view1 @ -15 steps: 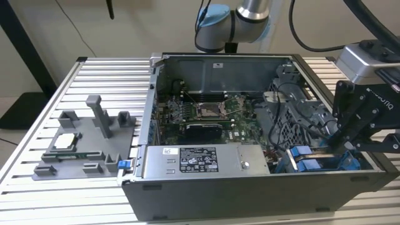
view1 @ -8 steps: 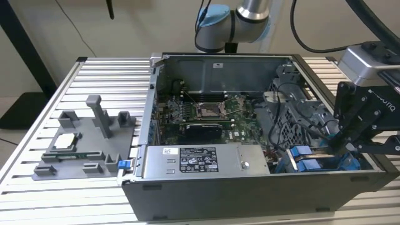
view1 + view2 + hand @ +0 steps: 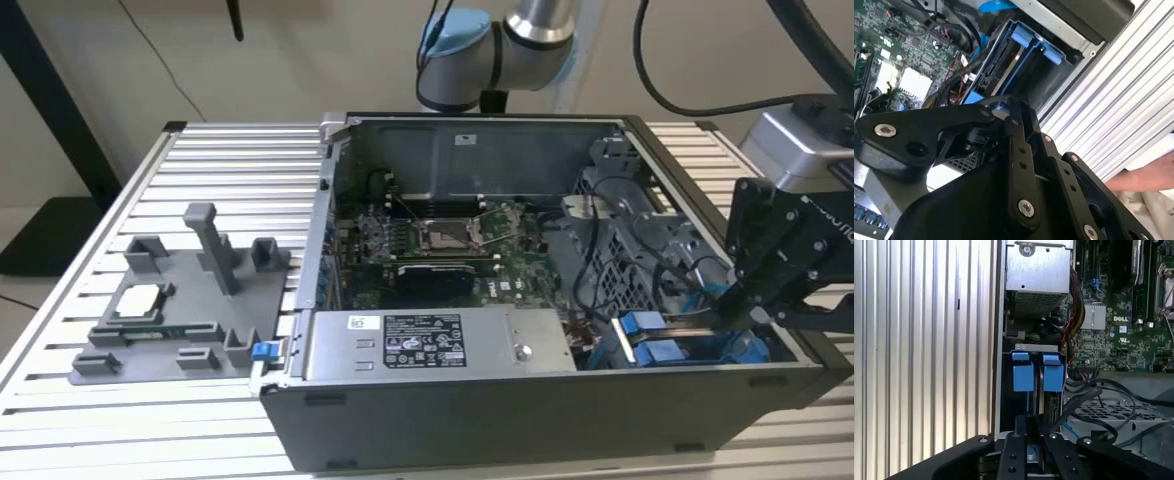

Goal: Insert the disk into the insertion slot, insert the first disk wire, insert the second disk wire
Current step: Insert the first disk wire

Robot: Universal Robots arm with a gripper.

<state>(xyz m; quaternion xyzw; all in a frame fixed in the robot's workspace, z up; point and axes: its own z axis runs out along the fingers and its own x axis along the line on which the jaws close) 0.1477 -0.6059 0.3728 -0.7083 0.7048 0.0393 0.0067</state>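
Note:
An open computer case [image 3: 534, 400] lies on a slatted metal table. The insertion slot [image 3: 643, 328] is in the case corner at the exterior view's right, with blue tabs [image 3: 1022, 377] and blue rails [image 3: 1026, 37]. The disk [image 3: 1040, 390] stands edge-on in the slot as a thin silver strip between the two blue tabs, and its silver face [image 3: 1006, 62] shows inside the bay. My gripper [image 3: 1034, 432] hangs over the slot's near end [image 3: 738, 308], its fingers close together around the disk's edge. Black cables [image 3: 1089, 395] lie beside the bay; I cannot tell which are the disk wires.
The grey labelled power-supply box [image 3: 427, 345] sits along the case's front, with the motherboard [image 3: 441, 240] behind it. A perforated cage [image 3: 1114, 410] adjoins the bay. A grey fixture [image 3: 187, 300] with parts stands on the table [image 3: 80, 420]. A person's hand [image 3: 1149, 175] rests beyond the case.

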